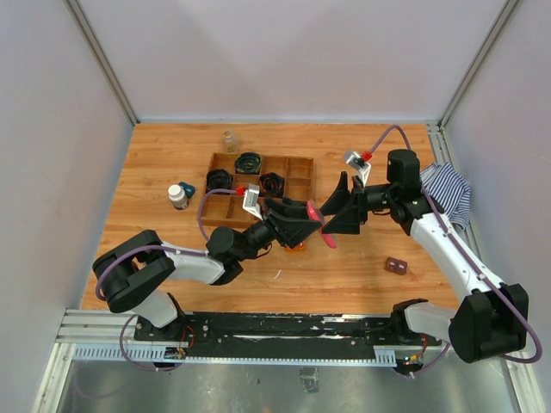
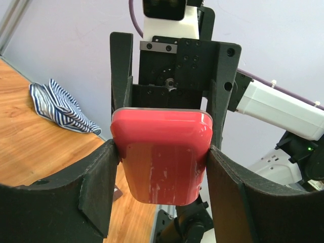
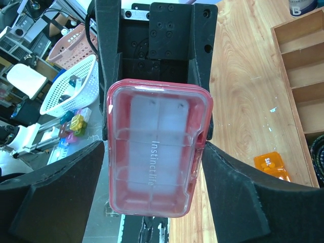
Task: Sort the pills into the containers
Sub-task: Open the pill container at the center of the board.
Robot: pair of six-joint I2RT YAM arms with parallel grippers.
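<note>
The flat pink box [image 2: 161, 174] hangs above the table, and my left gripper [image 2: 162, 162] is shut on it with both pads pressed to its long sides. My right gripper [image 3: 154, 152] faces it from the other side. Its jaws are open around the box [image 3: 158, 126], and a gap shows beside one finger [image 3: 66, 182]. In the top view the box [image 1: 315, 212] sits between the two grippers at mid-table. The clear vial [image 1: 229, 140] stands at the back. The white bottle with the dark cap [image 1: 177, 195] stands left of the tray. No loose pills show.
The wooden compartment tray [image 1: 297, 163] with black coils lies behind the grippers. An orange blister-like piece [image 3: 272, 166] lies on the table below them. A small brown item [image 1: 397, 266] lies front right. A striped cloth [image 1: 448, 191] is bunched at the right edge.
</note>
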